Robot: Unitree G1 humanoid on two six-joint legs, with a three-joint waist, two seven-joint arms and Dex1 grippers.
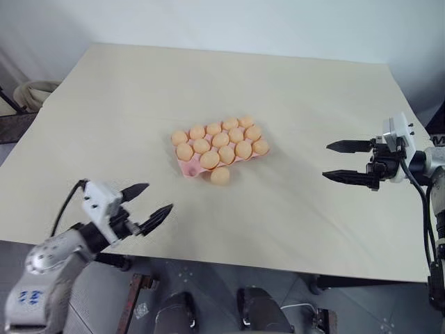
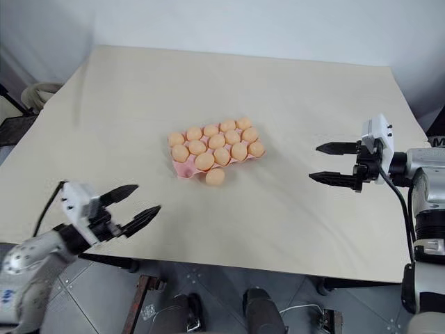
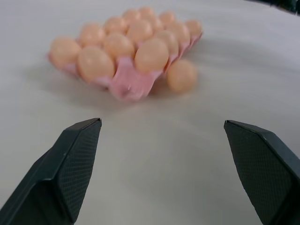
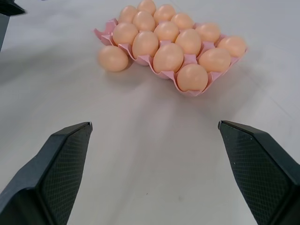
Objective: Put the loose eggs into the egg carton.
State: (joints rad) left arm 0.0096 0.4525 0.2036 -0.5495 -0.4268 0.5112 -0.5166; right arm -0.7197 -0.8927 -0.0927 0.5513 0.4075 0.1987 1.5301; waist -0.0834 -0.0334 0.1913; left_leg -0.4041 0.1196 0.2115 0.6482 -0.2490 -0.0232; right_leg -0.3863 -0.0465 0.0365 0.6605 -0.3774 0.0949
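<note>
Peach loose egg (image 1: 220,175) lies against the egg carton (image 1: 189,169) by its empty near cup. Both pincers, left (image 1: 147,202) and right (image 1: 342,161), hang spread and empty; a nudge could roll it across the bench (image 1: 292,223)

The table (image 1: 292,104) lay bare all round the egg carton (image 1: 188,169), so approaches from 9, 12 and 3 o'clock were free. At its 6 o'clock edge one loose egg (image 1: 220,176) sat touching it, the only obstacle there.
</note>
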